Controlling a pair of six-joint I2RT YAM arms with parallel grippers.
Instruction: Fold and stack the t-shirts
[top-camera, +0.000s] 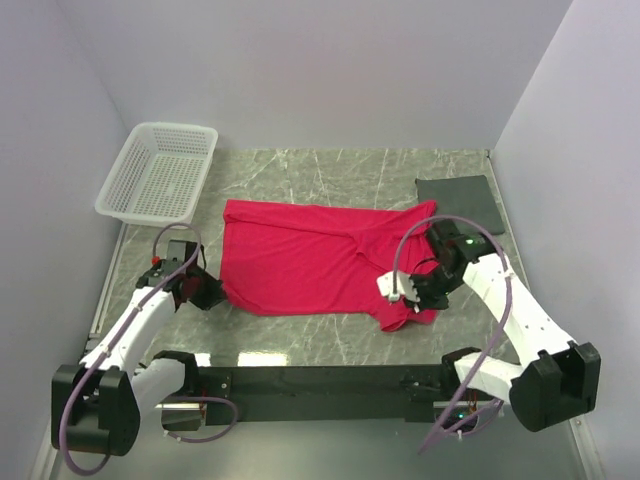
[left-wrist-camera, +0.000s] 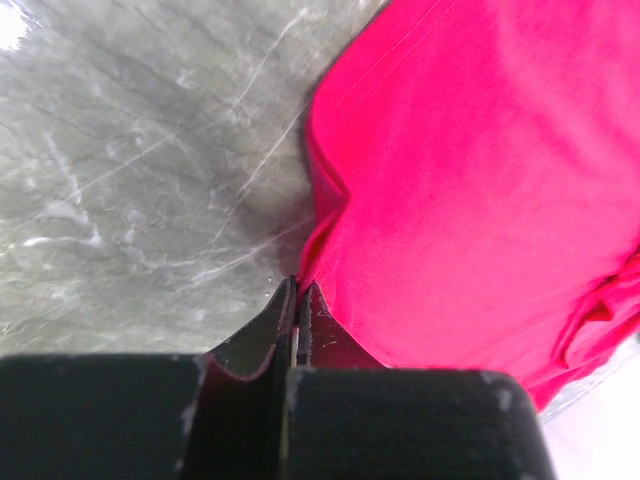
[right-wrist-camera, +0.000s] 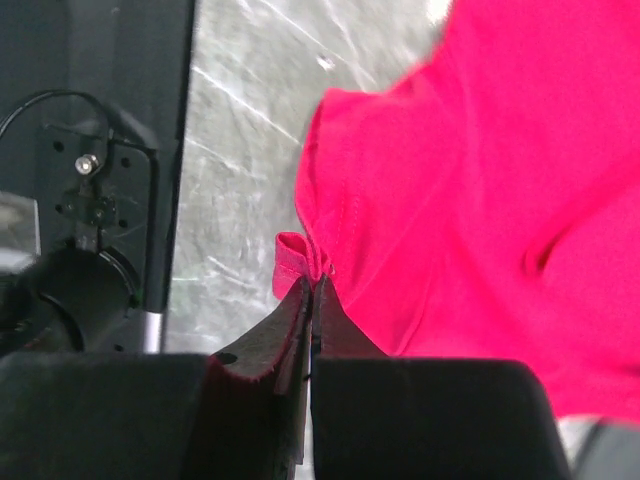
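Crimson-red soft fabric t-shirt (left-wrist-camera: 480, 180): cut off at top and right edges in both wrist views; collar indiscernible overhead.

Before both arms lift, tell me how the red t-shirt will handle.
Likely floppy: the red t-shirt lies creased and folded over near the right pincer. It would probably sag between the two grips. The thin hem at the left pincer might slip.

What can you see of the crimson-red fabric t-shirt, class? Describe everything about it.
The crimson-red fabric t-shirt is plain, short-sleeved and soft-looking. It lies spread but rumpled on the grey marbled table, creased across its middle. The left gripper is shut on its left edge, the right gripper on a curled hem at its near-right corner.
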